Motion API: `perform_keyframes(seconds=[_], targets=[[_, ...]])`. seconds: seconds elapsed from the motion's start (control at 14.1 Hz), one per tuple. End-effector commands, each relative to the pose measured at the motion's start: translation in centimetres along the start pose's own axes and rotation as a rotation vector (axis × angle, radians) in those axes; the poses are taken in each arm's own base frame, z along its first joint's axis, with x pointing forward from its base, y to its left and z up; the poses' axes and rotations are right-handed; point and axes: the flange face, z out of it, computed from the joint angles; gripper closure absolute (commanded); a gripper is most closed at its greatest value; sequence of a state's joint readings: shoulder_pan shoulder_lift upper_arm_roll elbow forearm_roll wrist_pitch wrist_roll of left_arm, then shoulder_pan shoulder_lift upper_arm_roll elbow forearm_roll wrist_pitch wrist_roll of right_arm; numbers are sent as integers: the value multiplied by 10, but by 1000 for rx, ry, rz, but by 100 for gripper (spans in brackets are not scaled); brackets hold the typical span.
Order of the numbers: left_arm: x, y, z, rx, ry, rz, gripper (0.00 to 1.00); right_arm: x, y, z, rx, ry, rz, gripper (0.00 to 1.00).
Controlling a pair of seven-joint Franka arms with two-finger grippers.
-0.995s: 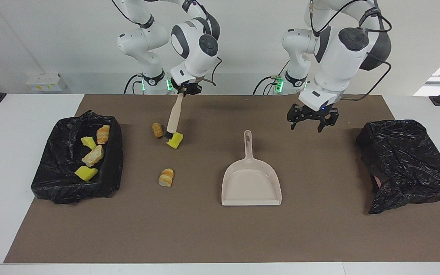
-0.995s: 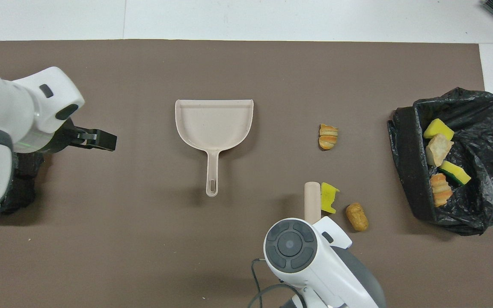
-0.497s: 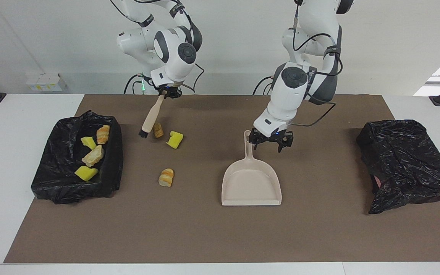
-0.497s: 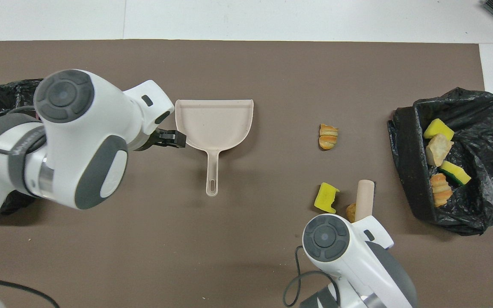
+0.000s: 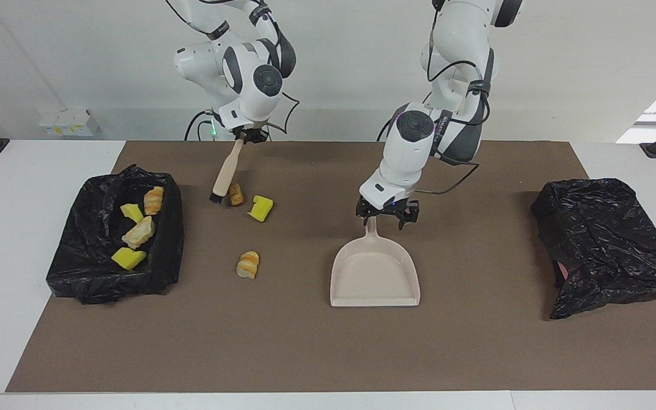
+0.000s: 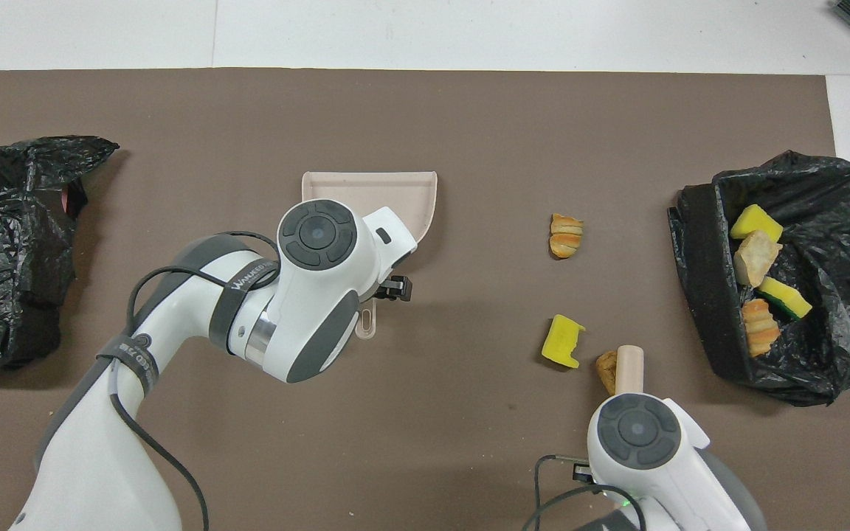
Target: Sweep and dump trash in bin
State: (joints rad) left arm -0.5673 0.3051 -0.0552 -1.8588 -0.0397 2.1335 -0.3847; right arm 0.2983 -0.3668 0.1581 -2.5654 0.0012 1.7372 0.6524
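Left end effector (image 5: 386, 213) released, fingers above dustpan (image 5: 374, 273) handle, not yet clenched. Handle's long axis points toward robots; pan mouth faces away. Right end effector (image 5: 246, 136) clenched on brush (image 5: 224, 179), bristles beside brown scrap (image 5: 236, 194). Yellow scrap (image 5: 261, 208) and striped scrap (image 5: 247, 265) on counter between brush and dustpan; four scraps in bin (image 5: 113, 281) at right arm's end.

A white table (image 5: 32, 188) carries a brown mat (image 5: 305, 347) before a plain white wall (image 5: 77, 62).

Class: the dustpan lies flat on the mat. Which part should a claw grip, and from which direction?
Grip the dustpan by its thin handle, coming straight down from above. The handle lies flat, pointing toward the robots, and is narrow; the scoop is too wide.
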Motion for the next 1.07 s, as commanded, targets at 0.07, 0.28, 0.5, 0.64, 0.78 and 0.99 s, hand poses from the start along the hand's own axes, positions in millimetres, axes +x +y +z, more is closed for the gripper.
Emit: perform_keyframes(seconds=[0.07,0.28,0.5,0.64,0.78,0.99], targets=[[-17,7,4,-8,-6,-9,53,25,-3,-6,157,6,21,100],[-10,1,-3,-7,-10,-22,100,48,-28,-30,311,-10,81,100],[2,-15,-36,-11,2,-31,100,59,-45,-50,408,-45,115,100],[3,-29,-51,-5,10,22,100,64,-51,-63,417,-62,107,100],[-1,-49,-62,2,-16,162,100,66,-54,-71,406,-84,95,100],[-16,-59,-63,8,-102,422,100,62,-49,-83,365,-92,21,100]])
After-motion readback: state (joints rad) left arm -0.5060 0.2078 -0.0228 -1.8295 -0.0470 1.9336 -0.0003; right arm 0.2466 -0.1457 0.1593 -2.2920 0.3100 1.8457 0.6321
